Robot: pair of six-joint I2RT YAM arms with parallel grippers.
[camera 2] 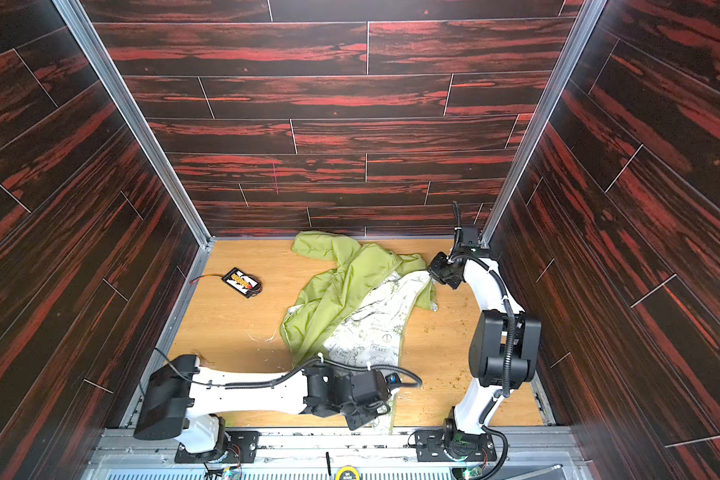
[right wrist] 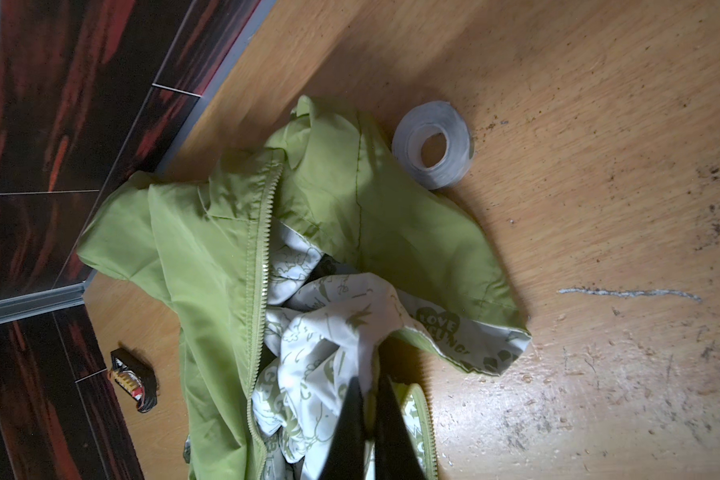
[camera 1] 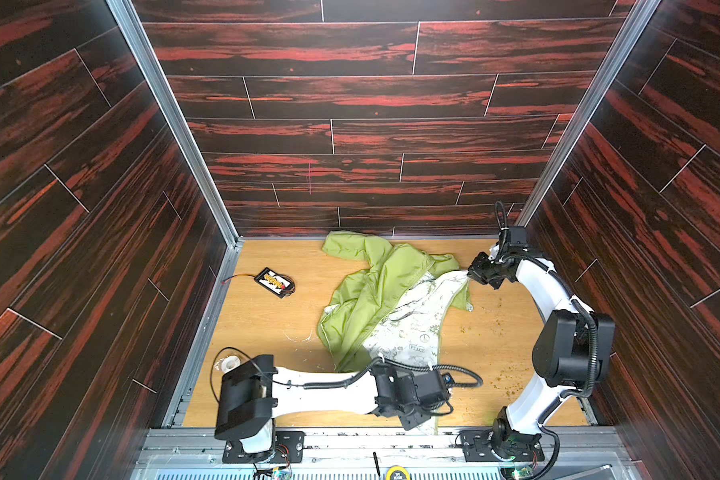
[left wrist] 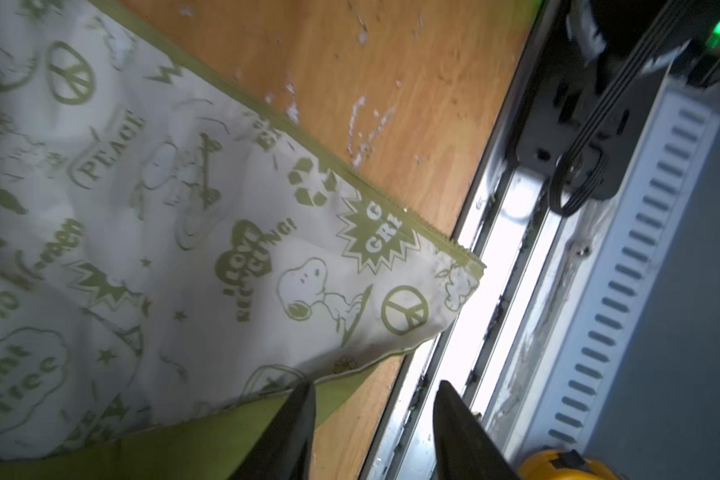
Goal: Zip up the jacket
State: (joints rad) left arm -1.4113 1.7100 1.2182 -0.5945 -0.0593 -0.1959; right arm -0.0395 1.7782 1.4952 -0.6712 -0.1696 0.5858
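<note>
The jacket (camera 1: 371, 286) is thin, limp and slippery. My right hand (right wrist: 370, 378) pinches its lining (right wrist: 333, 328). My left hand (left wrist: 375, 384), spread at lower centre, should take the zipper-edged hem corner (left wrist: 470, 262).

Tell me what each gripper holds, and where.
The right gripper pinches the jacket by its white lining, at the far end; left gripper open, holding nothing.
</note>
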